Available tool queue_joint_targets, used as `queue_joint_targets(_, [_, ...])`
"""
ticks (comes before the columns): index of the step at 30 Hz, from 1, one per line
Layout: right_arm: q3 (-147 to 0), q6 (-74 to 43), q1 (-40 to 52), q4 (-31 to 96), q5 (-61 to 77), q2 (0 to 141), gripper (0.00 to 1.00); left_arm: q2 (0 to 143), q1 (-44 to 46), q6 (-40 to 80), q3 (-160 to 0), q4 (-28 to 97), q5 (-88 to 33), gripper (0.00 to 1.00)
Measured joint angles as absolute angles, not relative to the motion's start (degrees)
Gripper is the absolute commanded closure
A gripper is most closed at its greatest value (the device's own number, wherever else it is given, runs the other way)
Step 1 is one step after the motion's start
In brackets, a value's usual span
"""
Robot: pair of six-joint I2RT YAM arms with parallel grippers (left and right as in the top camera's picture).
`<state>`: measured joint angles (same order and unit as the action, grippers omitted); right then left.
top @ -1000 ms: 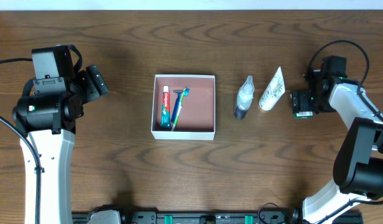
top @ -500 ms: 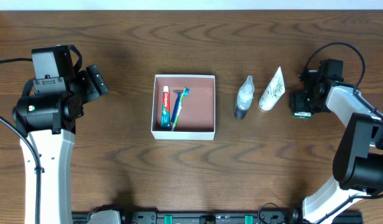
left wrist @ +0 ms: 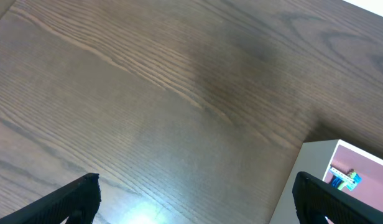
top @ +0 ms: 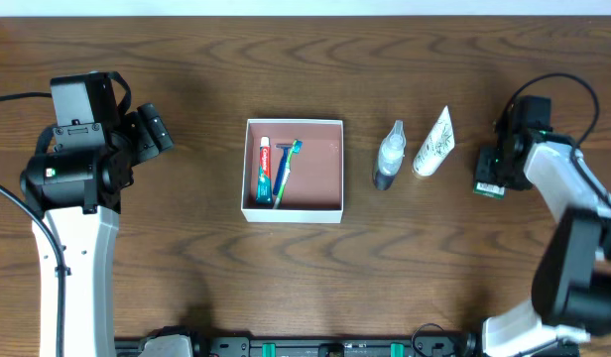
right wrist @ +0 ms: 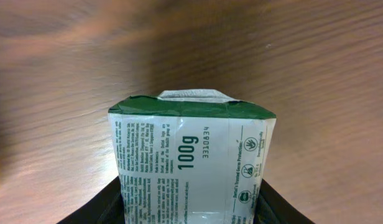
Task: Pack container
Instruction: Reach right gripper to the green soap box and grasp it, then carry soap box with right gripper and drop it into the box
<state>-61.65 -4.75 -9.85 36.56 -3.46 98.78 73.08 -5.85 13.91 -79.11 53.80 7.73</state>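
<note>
Container: the container [top: 294,214] sits open-topped at mid-counter, a little left of centre and square to the counter [top: 186,268] edges.
Inside: a toothpaste tube [top: 263,171] and a blue-handled item [top: 284,169], too small to name, lie along the left wall with their long axes running near to far. The right half of the floor is bare.
Between: a spray bottle [top: 389,157] and a white tube [top: 434,142] lie just right of the container, directly on the line to the right arm.
Carton: a green-and-white carton [right wrist: 191,149] is well to the right, its long axis roughly near to far. I cannot tell whether it is lifted off the counter.
Right hand: the right hand [right wrist: 188,208] is clamped on the carton, one finger against each side.
Left hand: the left hand [left wrist: 191,196] is spread wide with nothing in it. It is left of the container, with one box corner in its view.
Key relation: the container lies straight left of the loaded right hand, so the carry probably has to pass over the bottle and tube, then end above the bare right half.
</note>
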Motion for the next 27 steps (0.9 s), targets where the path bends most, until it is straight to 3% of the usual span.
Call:
queue_joint_targets(9, [-61.87,-9.02,1.34,39.9,-1.74,69.01,0.68,73.08,-5.85,13.91,-79.11,53.82,7.75,0.02])
queue_joint_targets(14, [-61.95,-12.53,13.67,37.01,0.95,57.65,0.69,73.08,-5.85,13.91,-79.11,53.8,7.73,0.02])
queue_joint_targets(19, [-62.15,-17.34,23.57,27.92,1.48,59.9,0.69,73.08,-5.85,13.91,-79.11,53.82,7.75,0.02])
queue_joint_targets(27, [-62.41,-25.41,33.04,6.39,1.78,81.52,0.66,73.08,-5.85,13.91,-79.11,53.87,7.73,0.02])
